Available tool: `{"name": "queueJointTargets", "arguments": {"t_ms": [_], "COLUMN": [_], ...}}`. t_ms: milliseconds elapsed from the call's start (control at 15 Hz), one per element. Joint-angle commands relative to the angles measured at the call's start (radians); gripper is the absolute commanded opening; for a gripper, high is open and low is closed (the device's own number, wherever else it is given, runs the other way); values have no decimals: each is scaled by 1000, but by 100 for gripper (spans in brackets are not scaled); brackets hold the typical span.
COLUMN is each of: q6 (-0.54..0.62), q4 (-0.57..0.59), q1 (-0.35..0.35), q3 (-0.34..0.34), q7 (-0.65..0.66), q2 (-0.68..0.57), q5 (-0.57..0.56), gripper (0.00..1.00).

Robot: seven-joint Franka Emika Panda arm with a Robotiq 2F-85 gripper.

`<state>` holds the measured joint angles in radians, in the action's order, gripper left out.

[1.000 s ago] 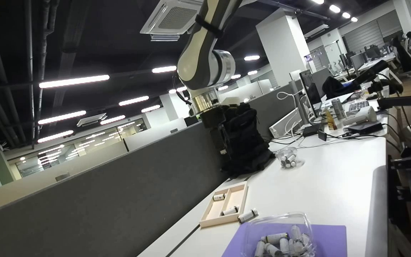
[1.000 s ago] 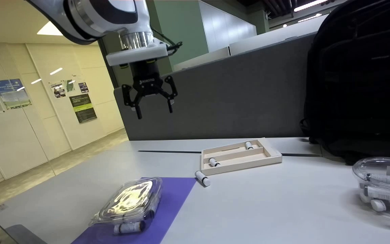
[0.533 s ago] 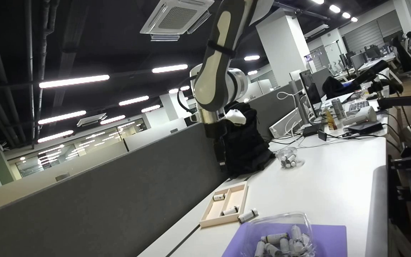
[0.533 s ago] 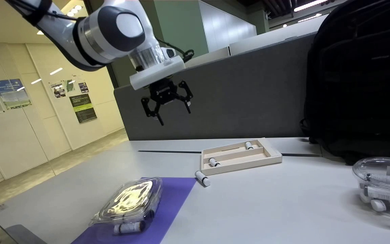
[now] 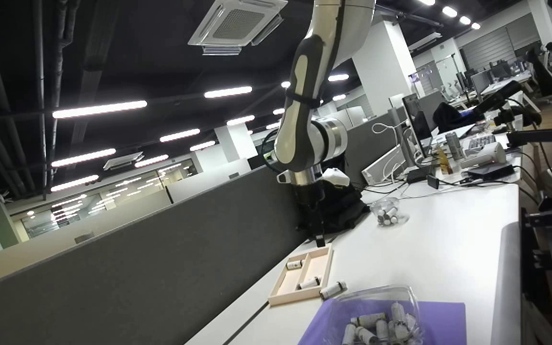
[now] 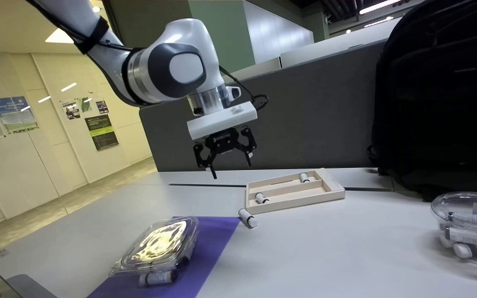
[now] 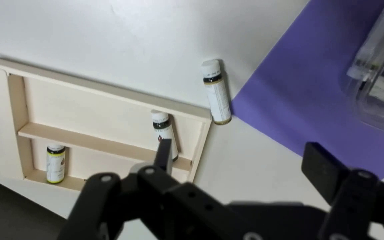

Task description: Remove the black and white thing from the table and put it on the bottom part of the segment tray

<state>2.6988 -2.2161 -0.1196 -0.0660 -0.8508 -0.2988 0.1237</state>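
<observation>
Vial (image 7: 216,91) lies just outside the tray's (image 7: 93,116) wooden corner in my wrist view, contact unclear: a white-capped, paper-labelled cylinder, probably light, hard, maybe glass, apt to roll, so I'd pinch mid-body. In an exterior view my gripper (image 6: 232,171) hangs above tray height, jaws spread, nothing between. In an exterior view a flat purple mat (image 5: 441,318) lies near that tray corner

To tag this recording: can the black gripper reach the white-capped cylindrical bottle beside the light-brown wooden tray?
Probably yes: the gripper is open and nothing covers the bottle, though the tray sits close.
</observation>
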Motion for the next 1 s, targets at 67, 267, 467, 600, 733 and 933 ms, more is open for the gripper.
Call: {"name": "queueJointTargets", "arguments": {"t_ms": [67,267,467,600,733,933], "q6": [-14,-1,-2,2,-20,-6], "q4": [64,38,52,54,87,113], "q1": [-27,-38,-40,-25,-36,-42], "q3": [3,-10,-10,3,-3,-4], "q7": [20,18,19,40,33,30], "q2": [-93,-88,-105,-119,-161,-215], "q5": [-37,-42,-45,-65,-61,-72], "gripper": [100,100,100,100,100,100]}}
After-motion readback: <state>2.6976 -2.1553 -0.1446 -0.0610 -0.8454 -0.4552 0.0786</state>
